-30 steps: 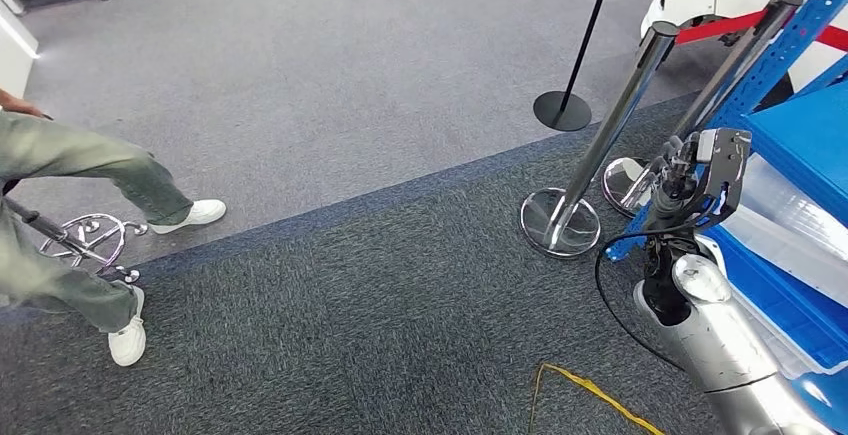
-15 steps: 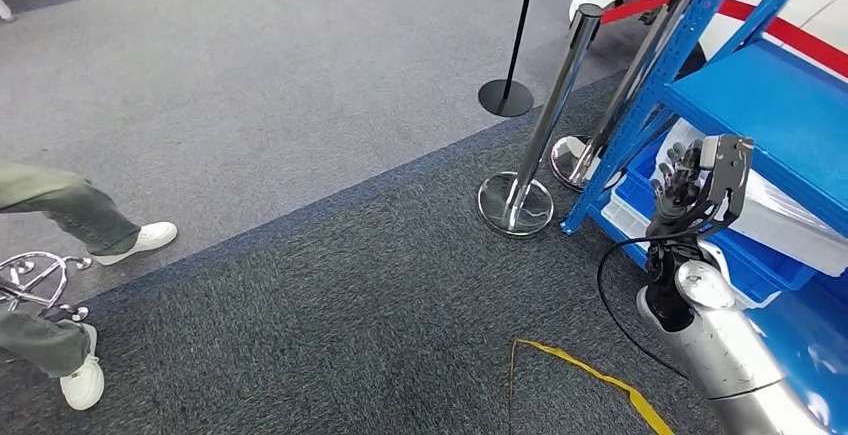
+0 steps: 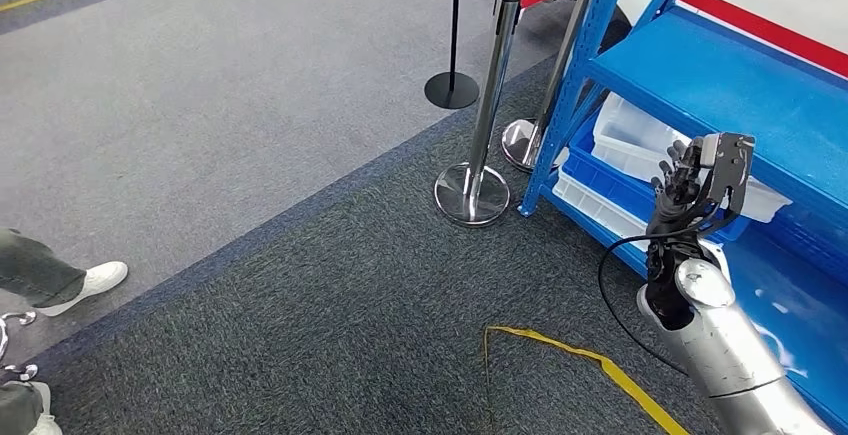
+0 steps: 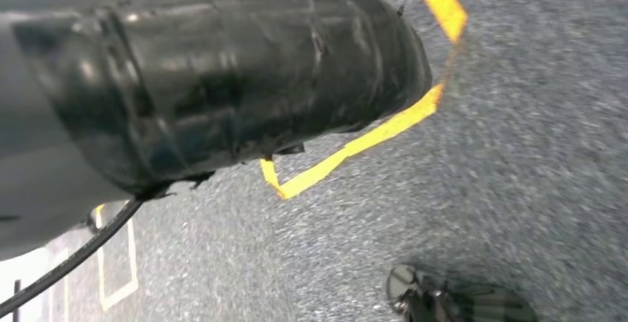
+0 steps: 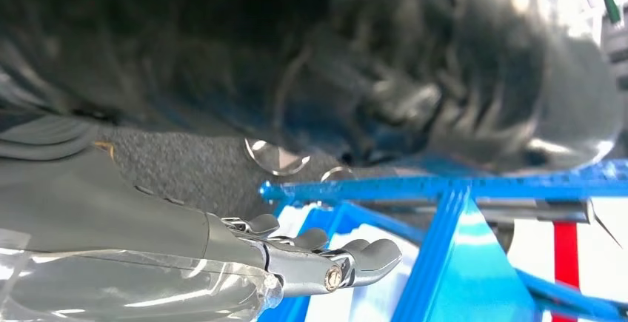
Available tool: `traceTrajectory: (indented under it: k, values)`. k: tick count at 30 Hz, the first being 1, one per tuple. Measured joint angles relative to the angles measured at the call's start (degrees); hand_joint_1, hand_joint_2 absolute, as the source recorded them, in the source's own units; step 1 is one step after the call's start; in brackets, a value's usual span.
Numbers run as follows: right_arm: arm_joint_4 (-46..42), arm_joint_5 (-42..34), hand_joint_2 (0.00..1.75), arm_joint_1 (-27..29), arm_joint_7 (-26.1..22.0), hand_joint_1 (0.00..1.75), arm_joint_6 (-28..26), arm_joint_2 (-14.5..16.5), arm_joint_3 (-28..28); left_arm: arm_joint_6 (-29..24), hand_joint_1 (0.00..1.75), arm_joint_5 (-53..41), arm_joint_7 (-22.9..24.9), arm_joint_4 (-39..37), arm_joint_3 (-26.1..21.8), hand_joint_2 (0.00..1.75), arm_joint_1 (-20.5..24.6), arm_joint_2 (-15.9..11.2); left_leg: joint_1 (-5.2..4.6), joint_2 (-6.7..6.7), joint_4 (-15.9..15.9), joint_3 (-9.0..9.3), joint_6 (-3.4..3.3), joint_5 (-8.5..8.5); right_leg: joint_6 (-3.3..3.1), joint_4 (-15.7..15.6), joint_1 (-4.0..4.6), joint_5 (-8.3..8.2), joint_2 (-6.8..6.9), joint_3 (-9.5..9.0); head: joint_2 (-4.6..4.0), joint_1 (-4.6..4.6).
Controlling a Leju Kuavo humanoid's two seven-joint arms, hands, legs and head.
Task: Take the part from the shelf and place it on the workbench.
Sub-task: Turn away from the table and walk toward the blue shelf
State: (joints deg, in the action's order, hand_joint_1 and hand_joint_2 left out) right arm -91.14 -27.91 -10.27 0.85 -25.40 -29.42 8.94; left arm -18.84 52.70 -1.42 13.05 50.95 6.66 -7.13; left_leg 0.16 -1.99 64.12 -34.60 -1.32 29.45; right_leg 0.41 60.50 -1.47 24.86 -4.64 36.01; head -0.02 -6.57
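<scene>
Parts are not being seen clearly; clear bins (image 3: pixel 640 145) on the shelf (image 3: pixel 720 80) at right look light. Right hand (image 3: pixel 700 180) fingers are being held apart, holding nothing.

Right wrist view: the right robot hand (image 5: pixel 311 259), fingers (image 5: pixel 370 254) extended and slightly apart, holding nothing, against the blue shelf frame (image 5: pixel 444 240). Beyond it, dark carpet (image 5: pixel 185 166) carrying two chrome stanchion bases (image 5: pixel 275 158), and a red stripe (image 5: pixel 566 255) behind the frame.
</scene>
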Motion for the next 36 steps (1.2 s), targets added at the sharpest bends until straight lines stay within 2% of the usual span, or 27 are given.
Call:
traceTrajectory:
  k: [1, 2, 4, 5, 6, 7, 9, 10, 11, 12, 13, 15, 16, 17, 19, 20, 22, 24, 25, 26, 27, 28, 29, 31, 33, 35, 36]
  values:
    - [0.00, 0.02, 0.00, -0.01, 0.00, 0.00, 0.00, 0.01, 0.00, 0.00, 0.00, 0.00, -0.01, 0.00, 0.00, 0.00, 0.03, -0.03, -0.06, -1.06, -2.78, 1.31, -0.24, -0.92, 0.27, -0.04, -0.08, -0.17, -0.59, 0.12, 0.00, 0.01]
    - [0.01, 0.04, 0.00, 0.00, 0.01, 0.00, 0.00, 0.02, 0.00, 0.00, 0.00, 0.00, -0.02, 0.00, 0.00, 0.00, 0.05, -0.06, -0.17, -1.76, -4.21, 1.95, -0.38, -1.15, 0.61, -0.13, -0.23, -0.37, -1.11, 0.27, 0.00, -0.01]
    - [0.01, 0.08, 0.00, 0.11, 0.02, 0.00, -0.02, 0.01, 0.00, 0.00, 0.00, 0.00, -0.04, 0.01, 0.01, 0.00, 0.22, -0.06, -0.36, -1.16, -4.82, 2.21, -0.62, -1.35, 1.47, -0.64, -0.45, -0.92, -2.28, 0.47, 0.00, 0.00]
    - [0.02, 0.09, 0.00, 0.22, 0.02, 0.00, -0.05, -0.04, 0.00, -0.01, 0.00, 0.01, -0.04, 0.01, 0.01, 0.00, 0.31, -0.04, -0.30, -0.49, -5.30, 2.36, -0.87, -1.71, 1.75, -0.71, -0.50, -1.01, -2.18, 0.52, 0.00, -0.03]
    - [0.02, 0.10, 0.00, 0.23, 0.02, 0.00, -0.10, -0.11, 0.00, -0.01, 0.00, 0.02, -0.05, 0.01, 0.02, 0.00, 0.35, -0.03, -0.21, 0.19, -5.91, 2.55, -1.20, -2.12, 1.94, -0.22, -0.34, -0.54, -1.20, 0.83, 0.00, -0.13]
    - [0.03, 0.11, 0.00, 0.19, 0.01, 0.00, -0.14, -0.16, 0.00, -0.01, 0.00, 0.03, -0.05, 0.01, 0.02, 0.00, 0.33, -0.01, -0.10, 0.94, -6.51, 2.70, -1.52, -2.51, 2.02, 1.38, -0.15, 0.63, 0.27, 1.60, 0.00, -0.26]
    - [0.06, 0.14, 0.00, 0.15, 0.02, 0.00, -0.22, -0.19, 0.00, 0.00, 0.00, 0.06, -0.07, 0.01, 0.02, 0.00, 0.15, 0.00, -0.15, 2.27, -7.00, 2.71, -1.91, -2.84, 2.06, 7.58, 0.04, 4.31, 3.31, 4.33, 0.00, -0.46]
    - [0.08, 0.14, 0.00, 0.24, 0.02, 0.00, -0.24, -0.17, 0.00, 0.00, 0.00, 0.07, -0.07, 0.00, 0.02, 0.00, 0.09, 0.00, -0.22, 2.93, -6.98, 2.61, -1.97, -2.84, 2.18, 10.89, -0.01, 5.79, 3.83, 5.70, 0.00, -0.48]
    - [0.09, 0.13, 0.00, 0.36, 0.02, 0.00, -0.26, -0.16, 0.00, 0.00, 0.00, 0.08, -0.07, 0.00, 0.02, 0.00, 0.05, 0.00, -0.26, 3.57, -6.90, 2.52, -1.98, -2.81, 2.31, 12.86, -0.06, 6.34, 4.07, 6.36, 0.00, -0.48]
    - [0.10, 0.13, 0.00, 0.44, 0.02, 0.00, -0.28, -0.16, 0.00, 0.00, 0.00, 0.08, -0.07, 0.01, 0.02, 0.00, 0.03, 0.00, -0.28, 4.20, -6.78, 2.45, -1.97, -2.75, 2.43, 12.94, -0.10, 5.91, 4.27, 6.05, 0.00, -0.48]
    - [0.10, 0.13, 0.00, 0.45, 0.02, 0.00, -0.29, -0.16, 0.00, 0.00, 0.00, 0.09, -0.07, 0.01, 0.02, 0.00, 0.04, 0.02, -0.28, 4.81, -6.57, 2.39, -1.91, -2.64, 2.52, 10.93, -0.13, 4.62, 4.62, 4.67, 0.00, -0.48]
    - [0.10, 0.13, 0.00, 0.35, 0.02, 0.00, -0.32, -0.17, 0.00, 0.00, 0.00, 0.09, -0.07, 0.02, 0.02, 0.00, 0.07, 0.05, -0.38, 5.85, -5.90, 2.31, -1.58, -2.20, 2.45, 3.90, 0.06, 1.89, 6.67, 0.42, 0.00, -0.51]
    - [0.07, 0.13, 0.00, 0.30, 0.02, 0.00, -0.34, -0.18, 0.00, 0.00, 0.00, 0.09, -0.07, 0.02, 0.02, 0.00, 0.09, 0.06, -0.52, 6.31, -5.49, 2.29, -1.32, -1.92, 2.16, 1.24, 0.23, 1.15, 7.48, -1.01, 0.00, -0.47]
    - [0.05, 0.14, 0.00, 0.26, 0.01, 0.00, -0.37, -0.19, 0.00, 0.00, 0.00, 0.09, -0.08, 0.02, 0.02, 0.00, 0.09, 0.06, -0.67, 6.77, -5.19, 2.28, -1.06, -1.70, 1.83, -0.21, 0.42, 0.94, 7.98, -1.69, 0.00, -0.44]
    - [0.00, 0.17, 0.00, 0.25, 0.02, 0.00, -0.43, -0.20, 0.00, 0.02, 0.00, 0.09, -0.10, 0.02, 0.02, 0.00, 0.14, 0.10, -0.84, 7.78, -5.03, 2.37, -0.55, -1.52, 1.04, -0.54, 0.57, 0.86, 7.03, -1.45, 0.00, -0.34]
    - [-0.01, 0.19, 0.00, 0.26, 0.03, 0.00, -0.46, -0.20, 0.00, 0.02, 0.00, 0.09, -0.11, 0.02, 0.02, 0.00, 0.21, 0.12, -0.76, 7.85, -5.00, 2.33, -0.21, -1.37, 0.71, -0.64, 0.47, 0.71, 6.51, -1.37, 0.00, -0.35]
    - [-0.02, 0.20, 0.00, 0.18, 0.04, 0.00, -0.48, -0.19, 0.00, 0.02, 0.00, 0.09, -0.13, 0.02, 0.02, 0.00, 0.34, 0.14, -0.47, 5.88, -2.71, 1.43, 0.52, 0.50, 0.01, -0.89, 0.19, 0.31, 5.43, -1.25, 0.00, -0.27]
    - [-0.03, 0.21, 0.00, 0.11, 0.04, 0.00, -0.45, -0.18, 0.00, 0.02, 0.00, 0.09, -0.13, 0.02, 0.02, 0.00, 0.27, 0.14, -0.21, 3.25, 3.75, -1.40, 1.01, 4.18, -0.40, -0.94, 0.06, 0.05, 4.36, -1.00, 0.00, -0.14]
    - [-0.03, 0.21, 0.00, 0.13, 0.04, 0.00, -0.44, -0.17, 0.00, 0.02, 0.00, 0.09, -0.13, 0.02, 0.02, 0.00, 0.18, 0.14, -0.15, 2.81, 7.30, -3.06, 1.11, 5.67, -0.50, -0.93, 0.06, -0.03, 3.78, -0.85, 0.00, -0.12]
    - [-0.02, 0.21, 0.00, 0.16, 0.04, 0.00, -0.43, -0.17, 0.00, 0.02, 0.00, 0.09, -0.13, 0.02, 0.02, 0.00, 0.07, 0.16, -0.11, 2.63, 9.80, -4.24, 1.15, 6.33, -0.53, -0.92, 0.07, -0.10, 3.15, -0.75, 0.00, -0.11]
    - [-0.01, 0.21, 0.00, 0.18, 0.04, 0.00, -0.42, -0.17, 0.00, 0.02, 0.00, 0.09, -0.13, 0.02, 0.02, 0.00, -0.02, 0.19, -0.07, 2.59, 10.38, -4.54, 1.11, 5.90, -0.51, -0.92, 0.07, -0.16, 2.50, -0.69, 0.00, -0.11]
    - [-0.01, 0.22, 0.00, 0.20, 0.04, 0.00, -0.42, -0.17, 0.00, 0.02, 0.00, 0.09, -0.13, 0.02, 0.02, 0.00, -0.06, 0.20, -0.06, 2.45, 8.75, -3.78, 0.96, 4.41, -0.44, -0.91, 0.06, -0.24, 1.79, -0.67, 0.00, -0.10]
    - [-0.01, 0.23, 0.00, 0.22, 0.04, 0.00, -0.43, -0.17, 0.00, 0.02, 0.00, 0.09, -0.13, 0.02, 0.02, 0.00, -0.06, 0.20, -0.05, 1.99, 5.37, -2.18, 0.72, 2.31, -0.33, -0.91, 0.05, -0.32, 1.11, -0.69, 0.00, -0.10]
    - [-0.01, 0.32, 0.00, 0.18, 0.05, 0.00, -0.48, -0.17, 0.00, 0.01, 0.00, 0.09, -0.13, 0.01, 0.02, 0.00, -0.03, 0.09, -0.03, -0.49, -2.09, 1.30, 0.06, -0.74, 0.06, -0.87, 0.03, -0.55, -0.18, -0.52, 0.00, -0.15]
    - [-0.01, 0.48, 0.00, 0.20, 0.11, 0.00, -0.58, -0.17, 0.00, -0.01, 0.00, 0.09, -0.11, 0.01, 0.02, 0.00, 0.01, 0.00, -0.16, -1.98, -5.10, 2.64, -0.28, -1.26, 0.73, -0.97, -0.19, -0.95, -1.32, -0.12, 0.00, -0.16]
    - [-0.01, 0.62, 0.00, 0.42, 0.21, 0.00, -0.77, -0.19, 0.00, -0.02, 0.00, 0.10, -0.10, 0.01, 0.02, 0.00, 0.13, 0.01, -0.21, -0.92, -5.71, 2.81, -0.54, -1.68, 1.49, -1.34, -0.35, -1.40, -2.05, 0.12, 0.00, -0.14]
    - [0.00, 0.69, 0.00, 0.53, 0.25, 0.00, -0.88, -0.23, -0.01, -0.02, 0.00, 0.10, -0.08, 0.02, 0.02, 0.00, 0.20, 0.02, -0.12, -0.23, -6.19, 2.94, -0.83, -2.03, 1.76, -1.23, -0.25, -1.23, -1.18, 0.28, 0.00, -0.25]
